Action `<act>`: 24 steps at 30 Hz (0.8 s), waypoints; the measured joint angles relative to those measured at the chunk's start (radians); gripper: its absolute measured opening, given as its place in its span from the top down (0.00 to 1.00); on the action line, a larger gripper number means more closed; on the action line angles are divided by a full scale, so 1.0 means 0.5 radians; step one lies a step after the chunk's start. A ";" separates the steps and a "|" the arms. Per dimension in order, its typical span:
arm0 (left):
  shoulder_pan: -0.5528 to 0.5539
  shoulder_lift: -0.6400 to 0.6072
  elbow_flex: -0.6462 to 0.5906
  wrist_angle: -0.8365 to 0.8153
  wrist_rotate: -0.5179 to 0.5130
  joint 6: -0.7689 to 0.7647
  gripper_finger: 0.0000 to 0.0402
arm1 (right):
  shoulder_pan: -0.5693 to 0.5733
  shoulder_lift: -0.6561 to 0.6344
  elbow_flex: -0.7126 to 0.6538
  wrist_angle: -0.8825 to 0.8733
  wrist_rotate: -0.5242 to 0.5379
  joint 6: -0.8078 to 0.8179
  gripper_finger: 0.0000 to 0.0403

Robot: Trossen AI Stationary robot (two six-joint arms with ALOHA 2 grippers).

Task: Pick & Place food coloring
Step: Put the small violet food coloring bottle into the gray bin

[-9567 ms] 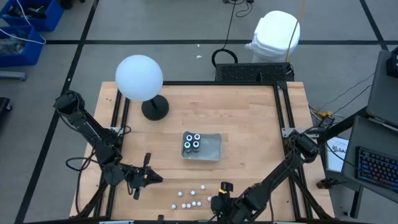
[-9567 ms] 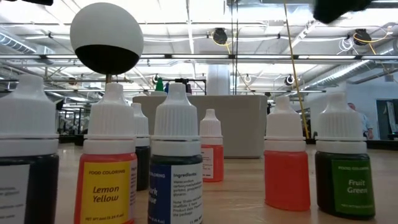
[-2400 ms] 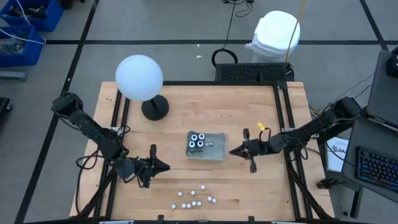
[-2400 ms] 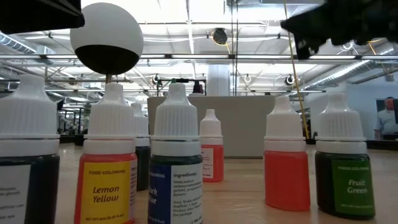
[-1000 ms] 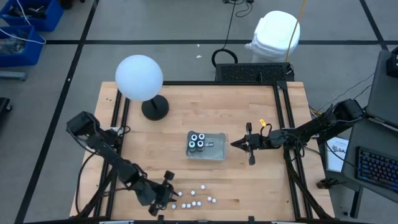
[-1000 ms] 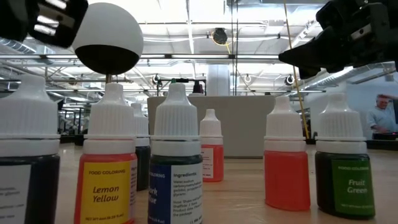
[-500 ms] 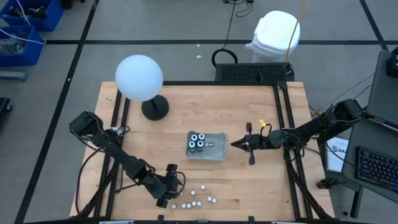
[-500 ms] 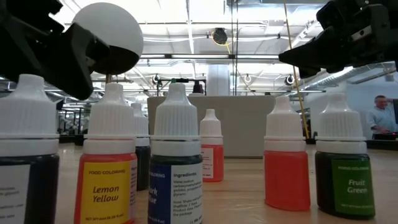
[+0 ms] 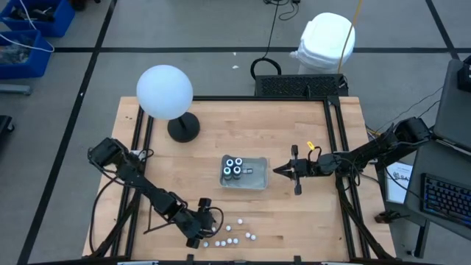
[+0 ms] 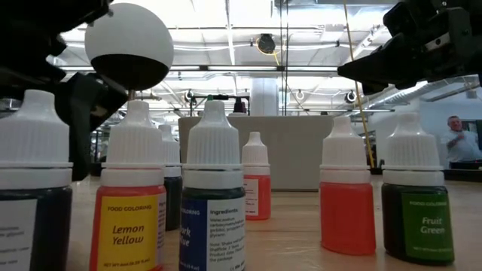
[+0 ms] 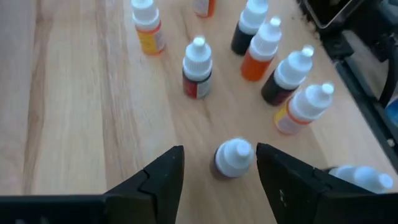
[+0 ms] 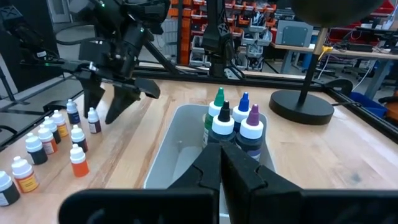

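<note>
Progress stands at partial completion. Four bottles of food coloring (image 9: 233, 168) stand upright at one end of the clear tray (image 9: 254, 179) near the table's centre; a small bottle lies on its side next to them, and the rest of the tray is unfilled. A cluster of about nine or ten white-capped bottles (image 9: 232, 235) stands loose on the wooden table (image 9: 294, 125) near its front edge, well apart from the tray, so most of the transfer is judged outstanding. The left gripper (image 9: 202, 227) is at work, low over the near end of that cluster; in its wrist view the jaws stand apart and hold nothing, with one dark-bodied bottle (image 11: 231, 158) between the fingers (image 11: 163, 176), not visibly touched. A grasp on that bottle is judged the step in hand. The right gripper (image 9: 283, 171) waits just beside the tray's right end, its jaws fully closed and holding nothing. A globe lamp (image 9: 165, 92) stands at the far left corner, clear of the work.
</note>
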 joint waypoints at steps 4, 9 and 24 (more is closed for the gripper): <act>0.004 0.002 0.001 -0.005 0.002 -0.001 0.48 | 0.000 0.000 0.000 -0.001 0.001 0.013 1.00; 0.003 -0.002 0.001 0.035 0.012 0.000 0.48 | 0.000 0.000 0.000 -0.001 0.001 0.013 1.00; 0.004 -0.003 0.001 0.032 -0.012 0.012 0.67 | -0.001 0.000 0.000 -0.002 0.066 -0.004 1.00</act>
